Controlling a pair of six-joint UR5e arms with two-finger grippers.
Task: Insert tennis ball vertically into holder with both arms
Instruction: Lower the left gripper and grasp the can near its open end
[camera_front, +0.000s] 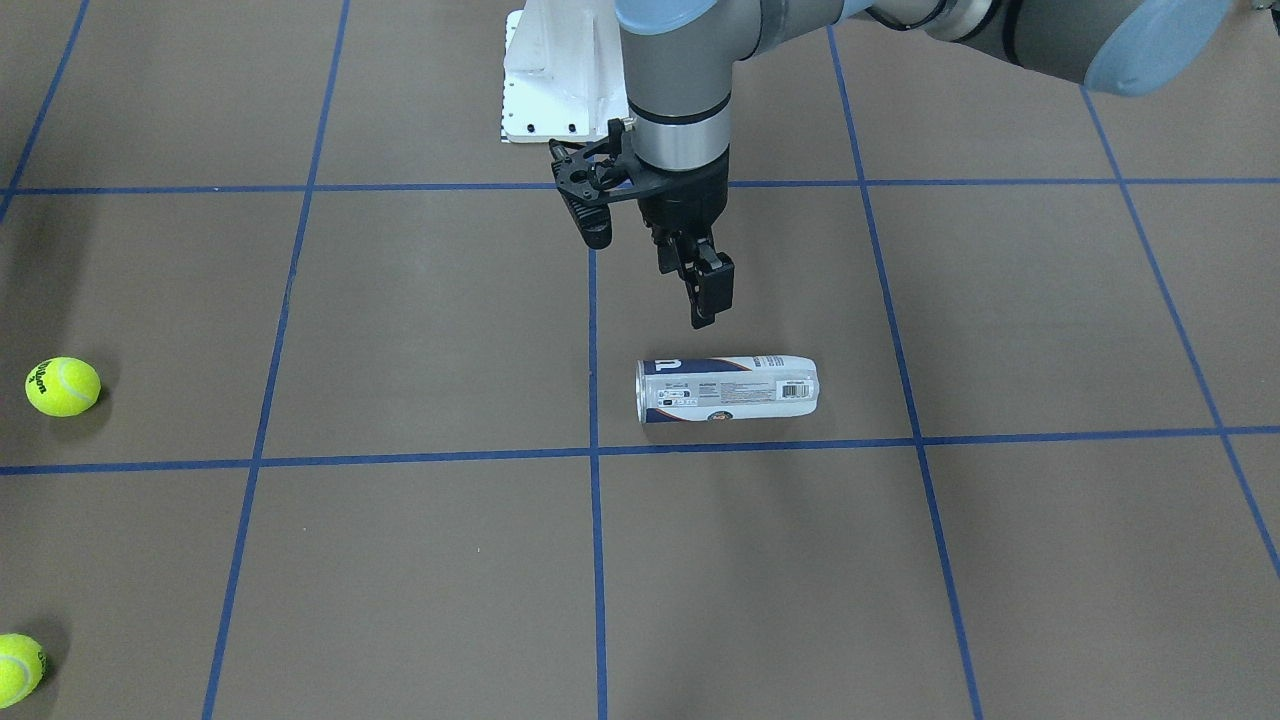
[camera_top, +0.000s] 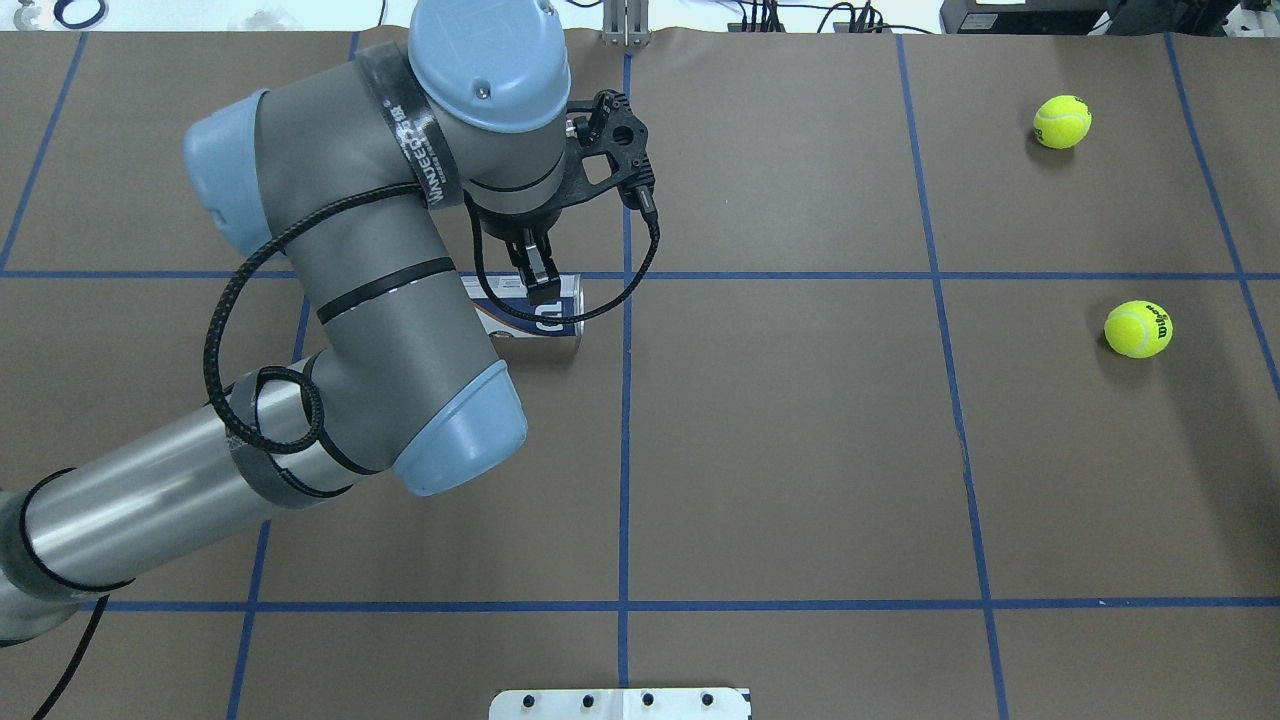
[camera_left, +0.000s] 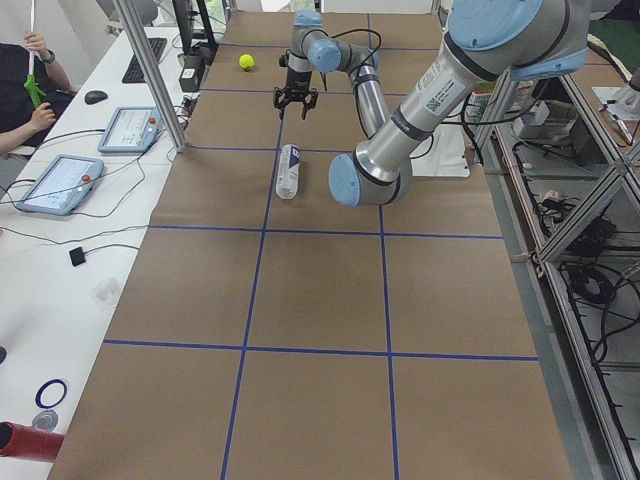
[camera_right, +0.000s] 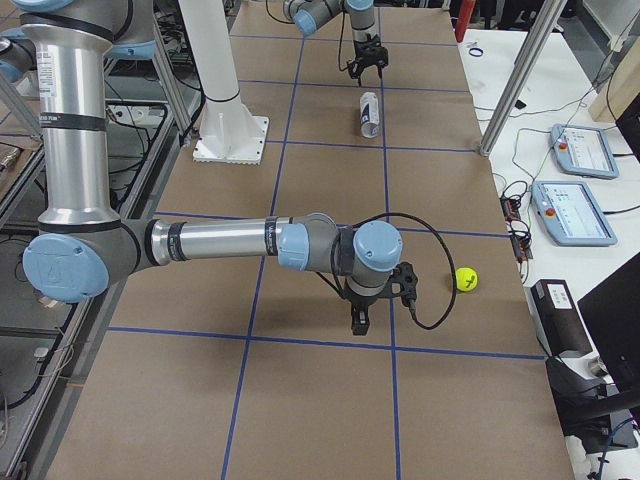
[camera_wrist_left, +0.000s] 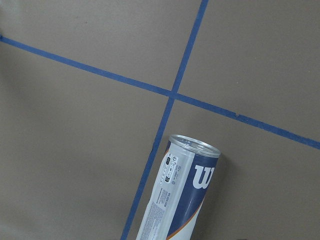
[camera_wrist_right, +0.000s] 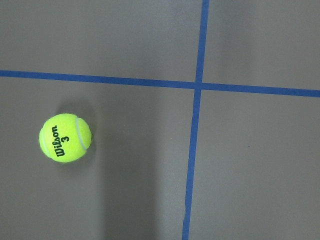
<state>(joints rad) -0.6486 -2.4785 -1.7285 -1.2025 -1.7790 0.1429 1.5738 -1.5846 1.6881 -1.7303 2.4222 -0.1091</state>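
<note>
Hovering left pincer (camera_front: 697, 295) above holder (camera_front: 728, 390) lying on its side on the surface (camera_front: 400, 560).
Front view: pincer open, empty, clear of the holder at frame centre. Right-side view: right pincer (camera_right: 352, 322) points down at lower centre, ball (camera_right: 465, 279) near on its right; cannot tell how open.

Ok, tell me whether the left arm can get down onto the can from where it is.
Probably yes. The left end effector hangs open over the can, which lies on its side, and nothing stands between them, so a straight drop looks free.
</note>
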